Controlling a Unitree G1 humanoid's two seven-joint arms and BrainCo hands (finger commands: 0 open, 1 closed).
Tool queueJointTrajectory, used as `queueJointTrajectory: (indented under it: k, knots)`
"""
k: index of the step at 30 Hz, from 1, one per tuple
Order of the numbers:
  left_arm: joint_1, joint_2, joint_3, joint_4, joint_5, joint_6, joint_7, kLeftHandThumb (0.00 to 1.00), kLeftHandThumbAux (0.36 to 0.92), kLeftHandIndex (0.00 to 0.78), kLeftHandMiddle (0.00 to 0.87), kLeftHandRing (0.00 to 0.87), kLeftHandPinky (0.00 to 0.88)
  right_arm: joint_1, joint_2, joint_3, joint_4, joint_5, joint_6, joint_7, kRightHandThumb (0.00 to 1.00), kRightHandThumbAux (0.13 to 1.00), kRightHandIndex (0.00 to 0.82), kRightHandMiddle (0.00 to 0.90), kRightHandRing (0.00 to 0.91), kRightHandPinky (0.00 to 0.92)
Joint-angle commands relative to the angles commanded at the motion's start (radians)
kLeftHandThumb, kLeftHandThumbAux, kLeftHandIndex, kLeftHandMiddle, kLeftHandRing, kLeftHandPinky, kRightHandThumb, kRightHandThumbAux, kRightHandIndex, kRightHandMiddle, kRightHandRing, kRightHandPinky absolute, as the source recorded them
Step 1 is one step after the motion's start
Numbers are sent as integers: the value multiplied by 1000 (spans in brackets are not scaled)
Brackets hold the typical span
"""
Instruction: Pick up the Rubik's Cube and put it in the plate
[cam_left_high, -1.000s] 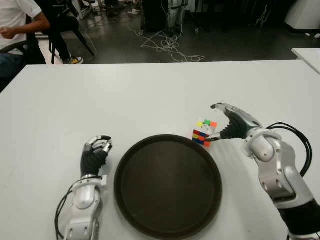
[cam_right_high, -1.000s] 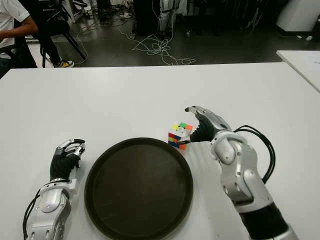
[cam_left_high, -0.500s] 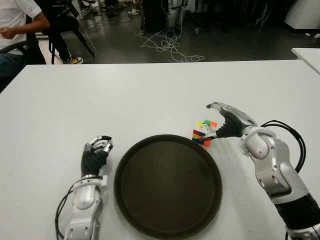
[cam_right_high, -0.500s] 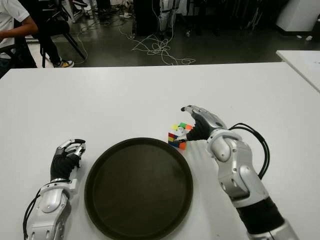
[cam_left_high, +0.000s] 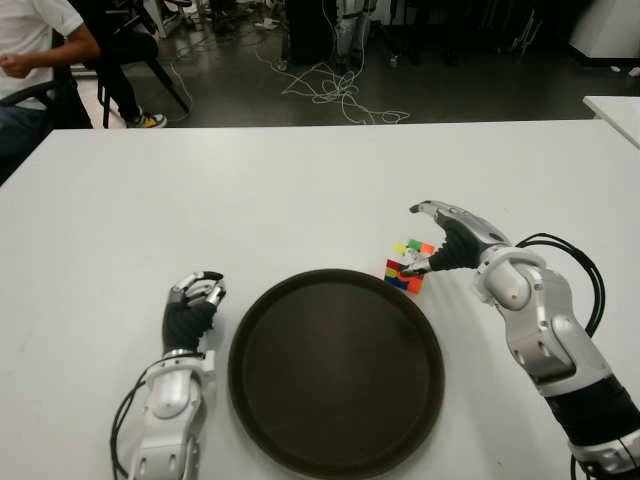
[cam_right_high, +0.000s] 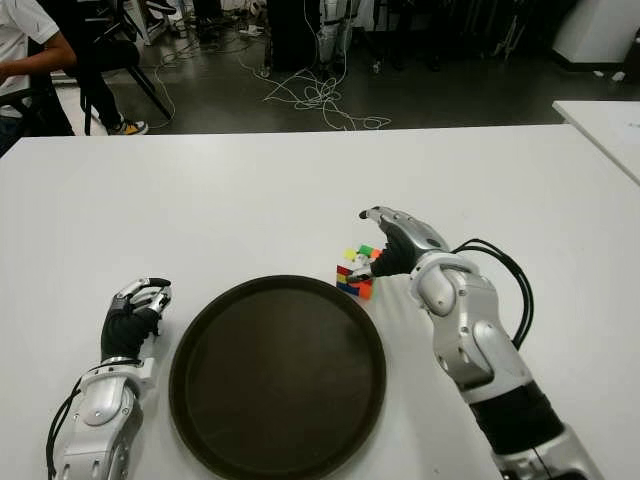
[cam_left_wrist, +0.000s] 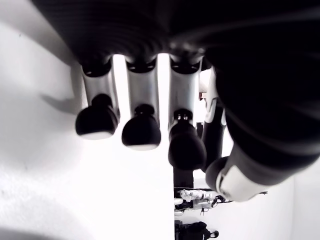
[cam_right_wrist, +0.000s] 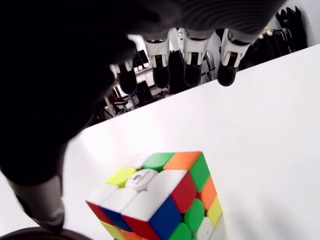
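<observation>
The Rubik's Cube (cam_left_high: 408, 263) stands on the white table (cam_left_high: 250, 190), just past the far right rim of the round dark plate (cam_left_high: 237, 352). My right hand (cam_left_high: 416, 241) is open and arches over the cube from the right. Its fingers (cam_right_wrist: 186, 70) stretch above the cube's top without touching. Its thumb (cam_right_wrist: 42, 205) hangs close beside the cube (cam_right_wrist: 161, 199) on the plate's side. My left hand (cam_left_high: 194, 300) shows left of the plate, fingers curled and holding nothing. The plate holds nothing.
A black cable (cam_left_high: 578, 268) loops out from my right wrist. A second white table's corner (cam_left_high: 614, 106) shows at the far right. Beyond the table's far edge are a seated person (cam_left_high: 30, 50), chairs and floor cables (cam_left_high: 335, 95).
My right hand has crept a little to the left, further over the cube, thumb nearer its side. The cube, plate and left hand have not moved.
</observation>
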Motion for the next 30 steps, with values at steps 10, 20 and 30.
queueJointTrajectory:
  k: [10, 20, 30]
  knots:
    - [0, 6, -3, -3, 6, 9, 4, 712, 704, 443, 827, 834, 830, -17, 11, 3, 62, 14, -24, -36, 0, 731, 0, 0, 0, 20]
    - [3, 3, -4, -7, 1, 3, -2, 713, 704, 443, 822, 833, 828, -54, 16, 12, 130, 15, -34, -44, 0, 772, 0, 0, 0, 25]
    - [8, -3, -7, -14, 3, 7, 6, 710, 706, 443, 823, 830, 827, -74, 18, 17, 186, 24, -73, -74, 0, 764, 0, 0, 0, 8]
